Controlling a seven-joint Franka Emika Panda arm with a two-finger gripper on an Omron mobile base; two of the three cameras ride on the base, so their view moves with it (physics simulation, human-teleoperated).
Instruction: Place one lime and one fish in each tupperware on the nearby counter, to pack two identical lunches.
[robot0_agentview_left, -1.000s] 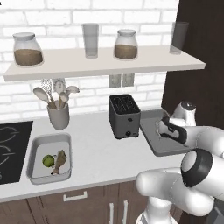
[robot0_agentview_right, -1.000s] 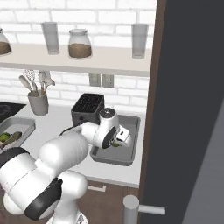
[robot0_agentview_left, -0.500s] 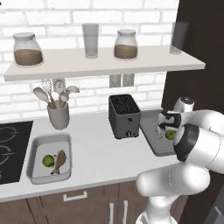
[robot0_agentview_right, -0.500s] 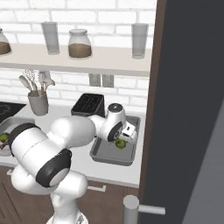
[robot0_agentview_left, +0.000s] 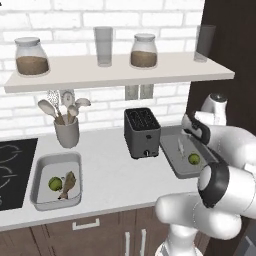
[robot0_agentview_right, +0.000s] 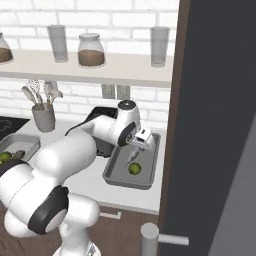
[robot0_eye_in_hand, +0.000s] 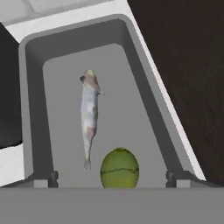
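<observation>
The darker grey tupperware sits on the counter right of the toaster. In it lie a silvery fish and a lime, side by side. My gripper hovers over this container's far end, open and holding nothing. At the counter's left, the whitish tupperware holds another lime and a brown fish.
A black toaster stands just left of the grey container. A cup of utensils is at the back left and a stovetop at the far left. A shelf with jars hangs overhead. A dark tall panel bounds the right.
The jaws have widened and let go of the lime, which now rests in the grey tupperware beside the silvery fish. The hand has lifted slightly away from it.
</observation>
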